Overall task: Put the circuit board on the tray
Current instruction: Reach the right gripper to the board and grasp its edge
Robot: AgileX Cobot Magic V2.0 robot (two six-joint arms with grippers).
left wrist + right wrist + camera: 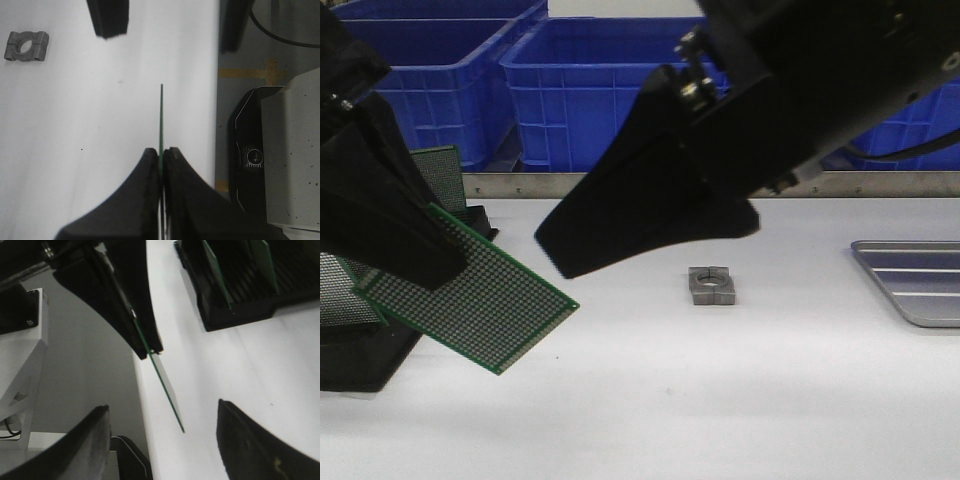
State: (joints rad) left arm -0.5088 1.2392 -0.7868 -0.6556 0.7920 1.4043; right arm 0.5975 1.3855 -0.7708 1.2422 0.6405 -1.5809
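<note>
Left gripper clamped on the green circuit board, held tilted above the table's left side. Right gripper w/ jaws apart, holding nothing. Tray sits far right, well apart from board.

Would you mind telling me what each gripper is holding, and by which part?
The left gripper pinches the green circuit board by one edge; the right gripper is open, holding nothing.

white table | black rack | metal clamp | tray
</note>
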